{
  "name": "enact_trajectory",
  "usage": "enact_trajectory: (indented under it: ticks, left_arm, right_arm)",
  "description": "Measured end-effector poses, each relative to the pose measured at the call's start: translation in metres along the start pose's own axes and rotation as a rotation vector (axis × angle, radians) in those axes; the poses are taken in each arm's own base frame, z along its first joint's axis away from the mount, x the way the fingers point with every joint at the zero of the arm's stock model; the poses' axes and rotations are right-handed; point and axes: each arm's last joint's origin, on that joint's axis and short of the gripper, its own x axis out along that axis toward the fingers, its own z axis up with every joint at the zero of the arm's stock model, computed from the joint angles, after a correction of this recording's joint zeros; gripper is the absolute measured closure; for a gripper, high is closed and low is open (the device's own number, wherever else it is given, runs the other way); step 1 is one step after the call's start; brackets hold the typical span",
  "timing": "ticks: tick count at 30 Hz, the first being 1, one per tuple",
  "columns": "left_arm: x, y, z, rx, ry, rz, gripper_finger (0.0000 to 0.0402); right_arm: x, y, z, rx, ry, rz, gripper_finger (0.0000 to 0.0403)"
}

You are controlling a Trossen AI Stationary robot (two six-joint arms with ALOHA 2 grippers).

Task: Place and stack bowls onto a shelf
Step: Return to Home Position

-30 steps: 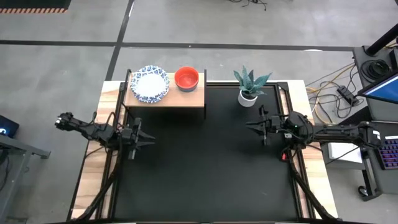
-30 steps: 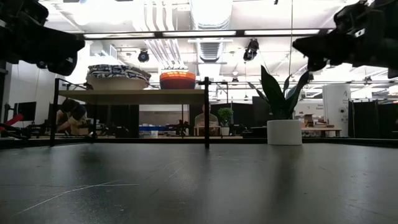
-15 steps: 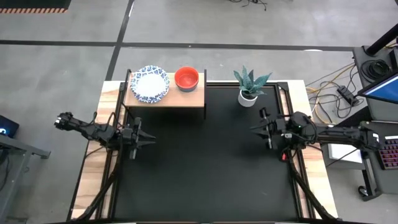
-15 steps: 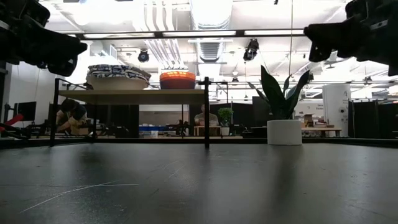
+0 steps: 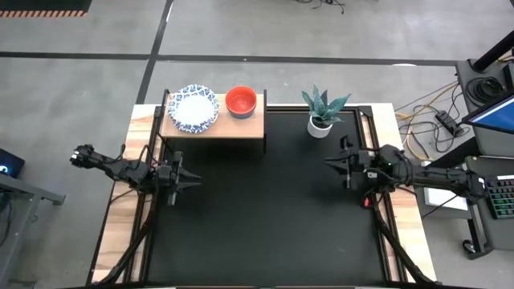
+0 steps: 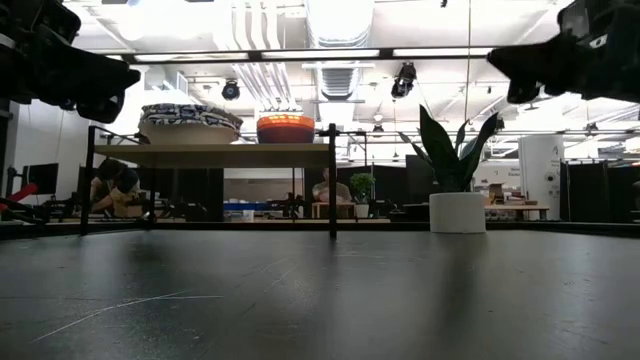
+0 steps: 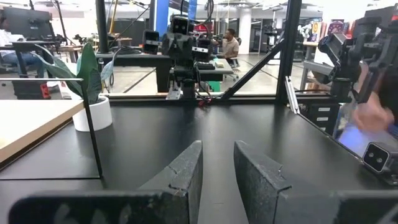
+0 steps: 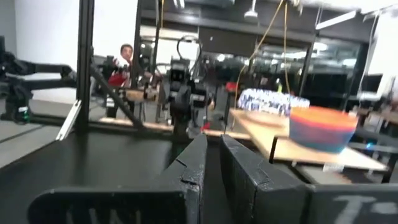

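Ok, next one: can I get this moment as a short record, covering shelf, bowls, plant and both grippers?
shelf: far side of table, left of centre
patterned bowls: stacked on shelf's left half
red bowl: tops small stack on shelf's right half
plant pot: on table, right of shelf
left gripper: above table's left edge, empty, fingers slightly apart
right gripper: above table's right edge, empty, fingers slightly apart
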Motion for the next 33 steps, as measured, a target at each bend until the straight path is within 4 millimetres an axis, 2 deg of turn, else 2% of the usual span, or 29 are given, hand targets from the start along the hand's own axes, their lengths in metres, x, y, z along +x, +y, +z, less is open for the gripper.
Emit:
enact_trajectory:
  ticks: [9,33]
  left_arm:
    - [0.0,0.0,0.0,0.001,0.001,0.0,0.0327]
    - [0.0,0.0,0.0,0.0,0.001,0.0,0.0327]
  right_arm:
    - [0.0,0.001,-0.012,0.04,0.118,0.013,0.0369]
    - [0.0,0.001,-0.013,0.043,0.126,0.014,0.0369]
